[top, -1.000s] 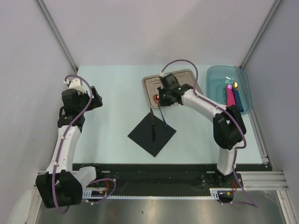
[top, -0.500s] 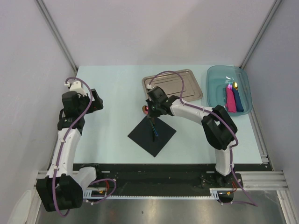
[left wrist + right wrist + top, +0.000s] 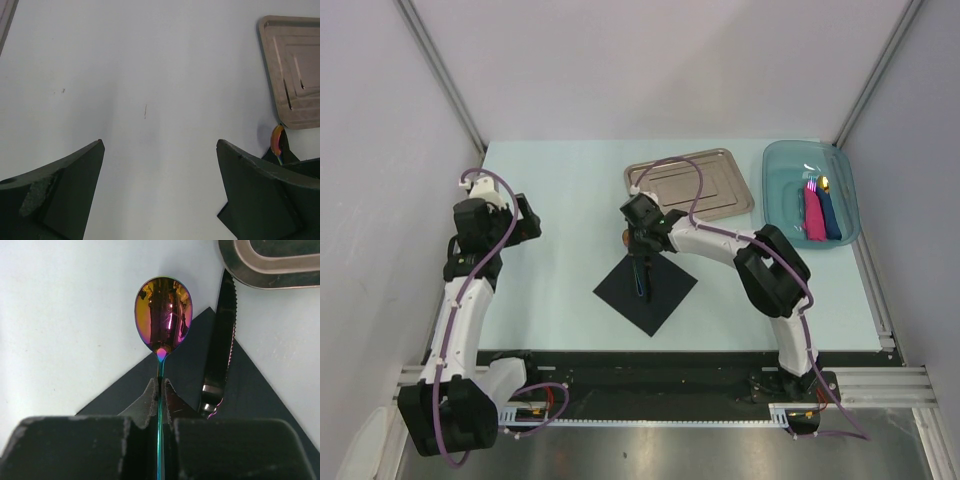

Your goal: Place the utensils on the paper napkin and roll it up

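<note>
Your right arm (image 3: 710,240) has swung from the flat steel tray (image 3: 715,185) to the matte black square paper napkin (image 3: 665,292), where the dark serrated knife (image 3: 222,340) lies. The right jaws pinch the iridescent orange-bowled spoon (image 3: 163,315) by its stem, bowl overhanging the far corner: release comes next. The left jaws stand spread, idle.
</note>
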Robot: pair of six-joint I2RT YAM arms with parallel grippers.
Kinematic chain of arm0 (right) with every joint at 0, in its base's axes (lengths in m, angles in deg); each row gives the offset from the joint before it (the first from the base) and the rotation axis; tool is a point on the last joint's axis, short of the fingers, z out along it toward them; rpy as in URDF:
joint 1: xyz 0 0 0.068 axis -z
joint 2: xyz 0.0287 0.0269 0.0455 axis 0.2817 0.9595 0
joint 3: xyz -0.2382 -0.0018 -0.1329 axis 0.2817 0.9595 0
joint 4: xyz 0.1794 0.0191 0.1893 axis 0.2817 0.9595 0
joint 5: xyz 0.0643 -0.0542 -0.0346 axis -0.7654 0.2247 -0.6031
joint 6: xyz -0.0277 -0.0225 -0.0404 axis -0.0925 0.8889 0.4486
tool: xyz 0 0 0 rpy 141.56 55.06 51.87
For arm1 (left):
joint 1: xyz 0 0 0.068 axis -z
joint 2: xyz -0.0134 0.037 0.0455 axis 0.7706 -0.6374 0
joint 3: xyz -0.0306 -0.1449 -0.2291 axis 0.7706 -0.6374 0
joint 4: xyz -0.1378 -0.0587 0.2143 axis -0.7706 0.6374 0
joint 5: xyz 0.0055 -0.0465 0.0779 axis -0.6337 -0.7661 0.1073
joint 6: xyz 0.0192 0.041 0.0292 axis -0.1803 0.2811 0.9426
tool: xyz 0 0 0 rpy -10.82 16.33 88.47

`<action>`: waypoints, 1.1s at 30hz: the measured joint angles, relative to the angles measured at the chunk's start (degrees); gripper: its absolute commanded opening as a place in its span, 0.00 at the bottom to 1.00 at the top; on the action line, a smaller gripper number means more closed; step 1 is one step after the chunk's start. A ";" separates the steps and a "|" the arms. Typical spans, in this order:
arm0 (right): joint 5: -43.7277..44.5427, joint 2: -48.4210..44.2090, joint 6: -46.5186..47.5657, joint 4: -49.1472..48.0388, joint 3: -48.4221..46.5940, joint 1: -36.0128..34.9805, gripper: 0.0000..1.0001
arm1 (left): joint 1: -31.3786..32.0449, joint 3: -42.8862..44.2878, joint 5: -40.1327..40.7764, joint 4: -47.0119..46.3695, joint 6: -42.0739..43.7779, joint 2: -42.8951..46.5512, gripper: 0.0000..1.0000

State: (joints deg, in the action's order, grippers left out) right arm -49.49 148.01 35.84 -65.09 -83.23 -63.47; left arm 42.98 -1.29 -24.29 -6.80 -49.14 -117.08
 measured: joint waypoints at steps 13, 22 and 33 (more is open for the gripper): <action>5.16 1.99 -2.54 0.17 -0.02 -0.24 0.00 | 0.00 0.00 0.17 0.35 0.07 0.31 1.00; 6.34 3.58 -2.80 -0.52 -0.02 -0.24 0.00 | 0.00 0.00 0.20 0.35 0.46 0.28 1.00; 6.32 3.78 -3.82 -0.33 -0.02 -0.28 0.13 | 0.00 0.00 0.20 0.35 0.61 -0.24 1.00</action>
State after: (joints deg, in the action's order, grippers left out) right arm -43.18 151.79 32.02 -65.42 -83.25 -63.76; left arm 42.98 -1.29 -24.09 -6.45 -48.53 -117.32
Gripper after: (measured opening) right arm 0.058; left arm 0.996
